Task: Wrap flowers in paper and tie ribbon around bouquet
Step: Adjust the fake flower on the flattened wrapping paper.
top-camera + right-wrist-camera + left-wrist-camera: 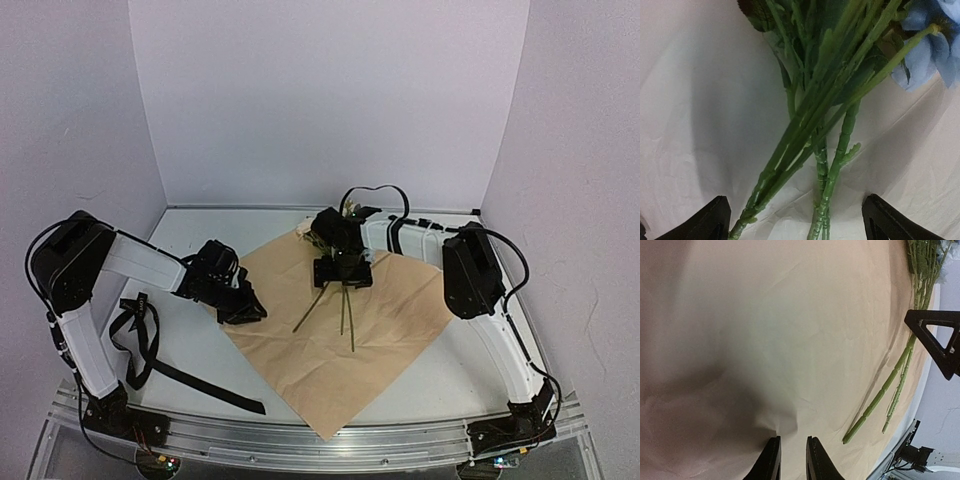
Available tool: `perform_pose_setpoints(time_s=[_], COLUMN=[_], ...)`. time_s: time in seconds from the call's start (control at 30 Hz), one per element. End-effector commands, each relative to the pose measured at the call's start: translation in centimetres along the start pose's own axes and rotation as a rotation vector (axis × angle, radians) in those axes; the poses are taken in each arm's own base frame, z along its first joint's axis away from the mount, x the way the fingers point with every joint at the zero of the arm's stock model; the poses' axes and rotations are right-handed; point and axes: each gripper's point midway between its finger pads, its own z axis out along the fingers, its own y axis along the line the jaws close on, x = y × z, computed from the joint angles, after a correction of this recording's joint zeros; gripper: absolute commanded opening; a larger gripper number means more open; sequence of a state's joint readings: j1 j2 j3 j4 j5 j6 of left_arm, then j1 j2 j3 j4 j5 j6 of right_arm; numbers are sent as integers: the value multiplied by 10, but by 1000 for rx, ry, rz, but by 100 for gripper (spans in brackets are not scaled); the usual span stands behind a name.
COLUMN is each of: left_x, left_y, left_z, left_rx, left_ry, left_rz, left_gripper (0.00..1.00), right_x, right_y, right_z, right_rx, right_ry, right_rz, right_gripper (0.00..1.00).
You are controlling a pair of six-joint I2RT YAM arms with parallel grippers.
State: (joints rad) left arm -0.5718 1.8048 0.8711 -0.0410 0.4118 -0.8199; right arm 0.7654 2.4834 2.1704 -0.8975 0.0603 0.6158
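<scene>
Flowers [810, 115] partly under wide-open right claw [797, 219]; left claw [792, 442] narrow, perhaps pinching paper [765, 340].

The flowers [815, 125] lie on pale, creased paper [700, 100], their thin green stems running down from the top between the widely parted fingertips of the right claw [802, 220]. A pale blue bloom [927, 50] shows at the upper right.

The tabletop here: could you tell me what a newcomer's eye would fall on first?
The big tan paper lies like a diamond mid-table, with the flowers on it, stems toward the arms. The right arm's fingers stand open astride the stems. A black ribbon lies left of the paper.
</scene>
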Motion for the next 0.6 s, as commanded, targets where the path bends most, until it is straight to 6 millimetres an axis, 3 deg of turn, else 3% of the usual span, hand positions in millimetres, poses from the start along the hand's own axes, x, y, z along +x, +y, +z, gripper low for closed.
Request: perform_pose_setpoints(time_s=[0.0, 0.23, 0.4, 0.57], left_x=[31, 48, 61, 67], left_y=[28, 28, 32, 35], left_z=[-3, -10, -12, -12], left_rx=[-89, -87, -92, -102], left_ry=[72, 104, 128, 136], left_rz=[-38, -33, -39, -42], left_gripper=[20, 20, 20, 19], right_x=[8, 27, 27, 14], right_y=[-5, -12, -8, 3], right_z=[2, -4, -24, -44], right_rx=[22, 24, -22, -79], right_ry=[47, 114, 117, 82], right_rz=[9, 6, 6, 12], right_gripper=[83, 39, 17, 3])
